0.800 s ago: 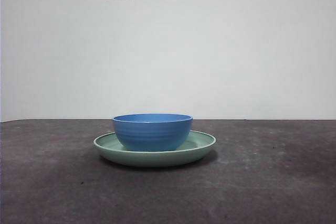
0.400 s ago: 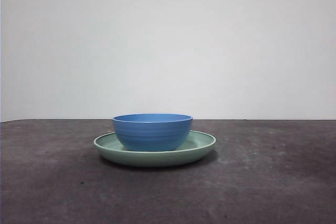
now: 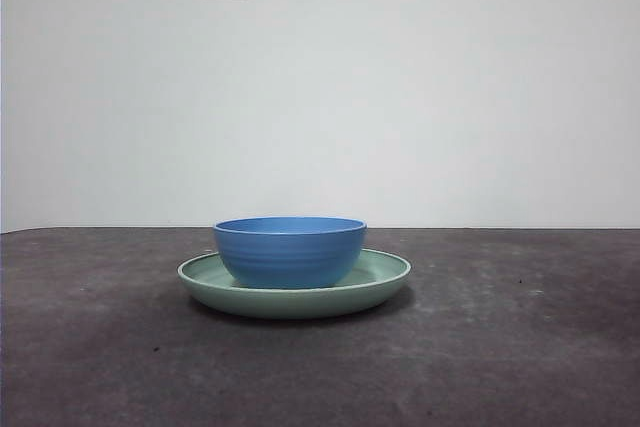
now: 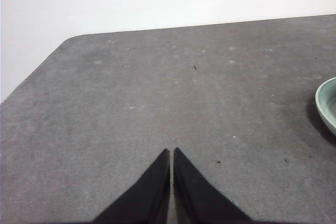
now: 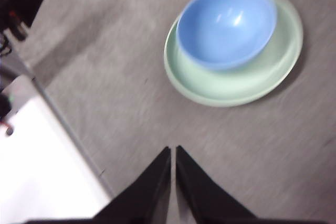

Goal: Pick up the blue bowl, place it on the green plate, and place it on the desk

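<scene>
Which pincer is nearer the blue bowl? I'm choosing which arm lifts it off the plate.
Probably right, though neither is close. The right pincer hangs above the desk beside the blue bowl; the left pincer sees only the plate's edge.

A smooth, faintly ridged outer wall and a glossy inside are shown by the blue bowl (image 3: 290,251). A smooth satin finish is seen on the green plate (image 3: 385,277). The worktop (image 3: 520,347) is matt, scuffed and speckled.

Low front camera faces the wall; right wrist overhead shares the green plate (image 3: 385,277).
</scene>
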`<control>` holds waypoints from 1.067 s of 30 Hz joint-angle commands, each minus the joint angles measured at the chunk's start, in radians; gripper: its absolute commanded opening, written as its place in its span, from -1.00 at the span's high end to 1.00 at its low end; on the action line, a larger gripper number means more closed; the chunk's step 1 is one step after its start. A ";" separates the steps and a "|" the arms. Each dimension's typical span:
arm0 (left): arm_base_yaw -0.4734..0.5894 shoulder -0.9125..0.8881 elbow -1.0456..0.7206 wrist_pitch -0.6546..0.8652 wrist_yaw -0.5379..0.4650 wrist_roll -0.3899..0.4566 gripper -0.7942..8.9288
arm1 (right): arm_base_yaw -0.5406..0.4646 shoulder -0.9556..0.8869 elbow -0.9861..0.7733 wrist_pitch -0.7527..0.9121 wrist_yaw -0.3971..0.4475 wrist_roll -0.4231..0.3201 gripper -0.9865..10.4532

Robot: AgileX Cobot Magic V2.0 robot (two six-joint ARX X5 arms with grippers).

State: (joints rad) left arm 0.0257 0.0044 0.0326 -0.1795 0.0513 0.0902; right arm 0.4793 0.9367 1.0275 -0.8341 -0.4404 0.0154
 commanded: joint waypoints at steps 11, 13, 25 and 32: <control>0.002 -0.002 -0.021 -0.008 -0.001 -0.005 0.81 | -0.392 -0.344 -0.118 0.294 0.084 -0.053 0.81; 0.002 -0.002 -0.021 -0.008 -0.001 -0.005 0.81 | -0.446 -0.418 -0.193 0.377 0.100 -0.053 0.81; 0.002 -0.002 -0.021 -0.008 -0.001 -0.005 0.81 | -0.499 -0.770 -0.693 0.787 0.226 -0.020 0.81; 0.002 -0.002 -0.021 -0.008 -0.001 -0.005 0.81 | -0.500 -0.889 -0.885 0.824 0.331 0.058 0.81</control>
State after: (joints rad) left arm 0.0261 0.0044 0.0322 -0.1795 0.0513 0.0902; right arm -0.0200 0.0570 0.1520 -0.0235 -0.1196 0.0357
